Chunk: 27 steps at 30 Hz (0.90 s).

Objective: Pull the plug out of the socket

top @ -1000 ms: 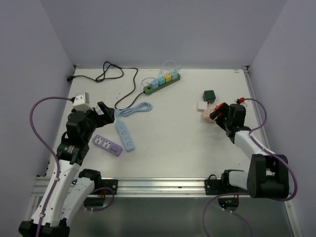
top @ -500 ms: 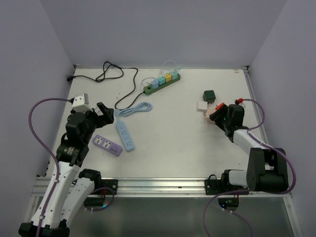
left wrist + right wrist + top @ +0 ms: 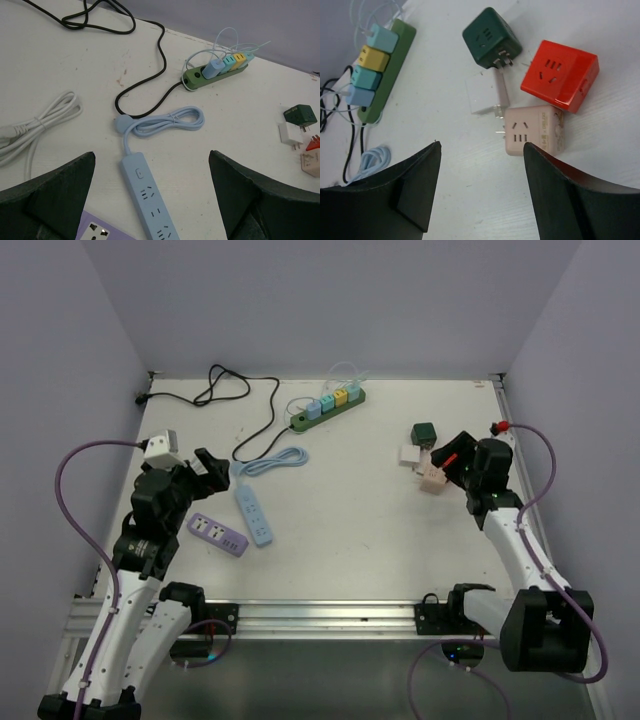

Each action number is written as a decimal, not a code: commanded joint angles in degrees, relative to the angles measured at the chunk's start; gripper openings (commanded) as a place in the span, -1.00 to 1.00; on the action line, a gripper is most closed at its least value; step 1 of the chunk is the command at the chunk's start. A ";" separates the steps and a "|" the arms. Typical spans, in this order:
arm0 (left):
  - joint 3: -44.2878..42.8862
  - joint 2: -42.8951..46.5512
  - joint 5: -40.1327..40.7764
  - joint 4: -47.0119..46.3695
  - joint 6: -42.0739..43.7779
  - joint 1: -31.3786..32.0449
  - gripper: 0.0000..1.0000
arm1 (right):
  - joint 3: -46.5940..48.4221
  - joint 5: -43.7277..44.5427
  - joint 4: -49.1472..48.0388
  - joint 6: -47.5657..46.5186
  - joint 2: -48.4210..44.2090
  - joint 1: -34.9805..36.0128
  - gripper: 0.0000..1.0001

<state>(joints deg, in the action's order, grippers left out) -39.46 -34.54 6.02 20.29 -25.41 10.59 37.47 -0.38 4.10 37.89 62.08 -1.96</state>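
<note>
Spot the socket [image 3: 327, 407] at the far centre of the table [image 3: 350, 520], lying diagonal with black cord [image 3: 262, 420] trailing left. Carries four coloured plugs [image 3: 227, 62] in a row, all seated. Left gripper [image 3: 150, 165]: spread wide, empty, over the light blue strip [image 3: 150, 200], well short of the socket. Right gripper [image 3: 481, 150]: spread, empty, above loose cube adapters [image 3: 535, 130], well to the right of the socket. Probably means pinching a plug with the right arm alone.
</note>
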 commanded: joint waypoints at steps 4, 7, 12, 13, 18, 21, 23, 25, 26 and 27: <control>0.62 0.80 1.45 -2.10 0.80 0.31 0.99 | 13.81 -7.53 1.42 -2.20 8.39 4.04 0.33; 0.53 1.32 2.15 -2.01 0.62 0.31 0.99 | 23.04 -4.72 4.24 -4.66 16.64 11.41 0.34; 0.61 2.46 2.94 -1.84 0.89 0.31 0.99 | 37.74 -0.51 7.59 -4.93 33.05 20.58 0.38; 0.70 2.55 3.12 -1.84 0.89 0.40 0.98 | 42.46 -0.06 8.29 -4.76 35.36 22.68 0.38; 0.62 2.55 3.64 -1.75 0.98 1.27 0.97 | 55.23 3.45 9.87 -0.38 48.90 26.47 0.37; 0.35 2.38 4.17 -1.49 0.98 2.15 0.98 | 60.60 9.69 10.85 6.20 55.24 27.88 0.41; 0.44 2.38 4.17 -1.49 0.89 2.68 0.99 | 63.32 11.27 9.44 10.08 58.93 28.32 0.43; 0.44 2.29 4.44 -1.31 0.89 3.12 0.99 | 69.27 12.33 11.35 11.15 61.74 29.11 0.44; 0.44 2.29 4.70 -1.22 0.89 3.64 0.99 | 71.58 13.64 12.41 11.33 65.15 29.29 0.46; 0.35 2.12 5.05 -1.13 0.89 3.91 0.99 | 73.95 14.09 13.56 12.03 66.57 29.38 0.47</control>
<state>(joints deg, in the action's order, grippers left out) -38.96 -32.23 9.41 20.45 -25.41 13.50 103.96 8.58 15.57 45.04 125.86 26.94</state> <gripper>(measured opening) 0.991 0.730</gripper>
